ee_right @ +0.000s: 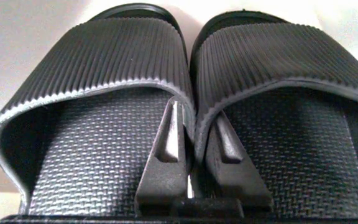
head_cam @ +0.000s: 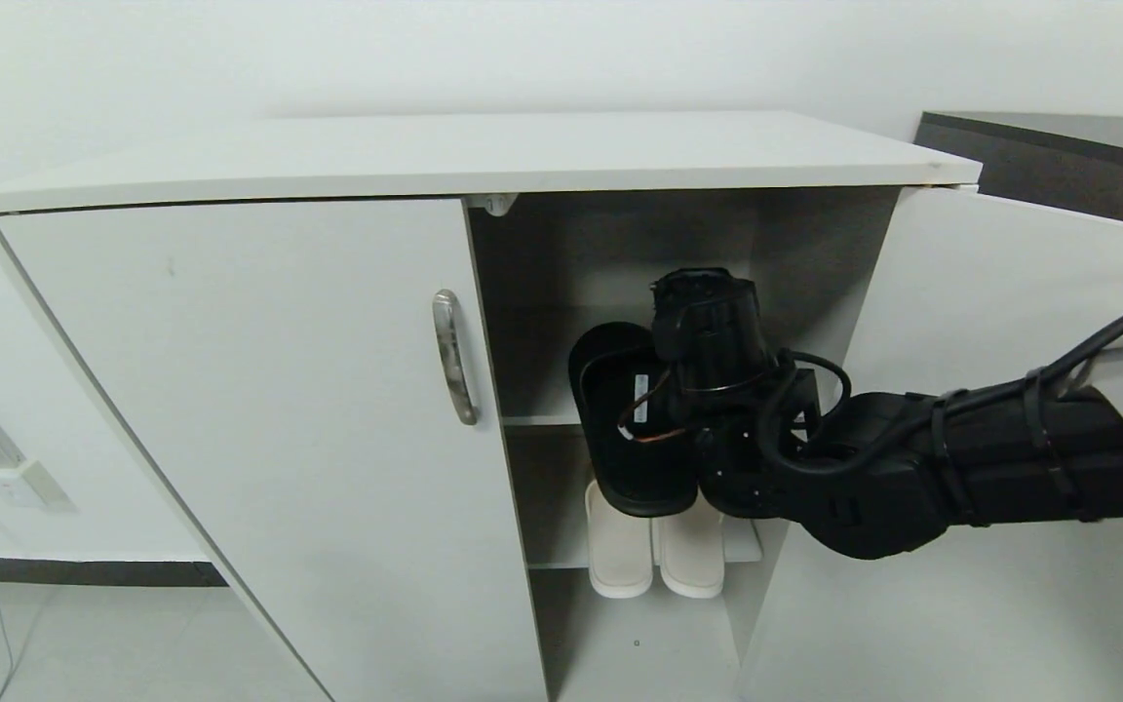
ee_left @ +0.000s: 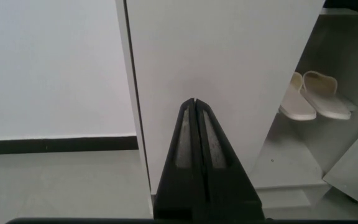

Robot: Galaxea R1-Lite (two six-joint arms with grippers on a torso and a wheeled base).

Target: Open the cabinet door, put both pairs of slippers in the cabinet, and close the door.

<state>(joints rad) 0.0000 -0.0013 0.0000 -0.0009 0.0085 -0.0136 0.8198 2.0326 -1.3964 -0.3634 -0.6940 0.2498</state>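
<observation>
The cabinet (head_cam: pixel 484 146) is seen with its left door (head_cam: pixel 259 409) shut, and a metal handle (head_cam: pixel 454 356) is set at that door's right edge. Near this door the left gripper (ee_left: pixel 194 106) is held, its fingers pressed together with nothing between them. To the right, the compartment is laid open. On its lower shelf (head_cam: pixel 742 546) the white slippers (head_cam: pixel 656 551) are placed side by side, toes to the far wall. Above them, at the height of the upper shelf (head_cam: pixel 532 421), the black slippers (head_cam: pixel 620 429) are held by the right gripper (ee_right: pixel 197 115). One finger is set inside each slipper, and their adjoining side walls are clamped between the two. Whether the pair rests on the shelf cannot be told. At the far right the open door (head_cam: pixel 990 292) is swung outward.
</observation>
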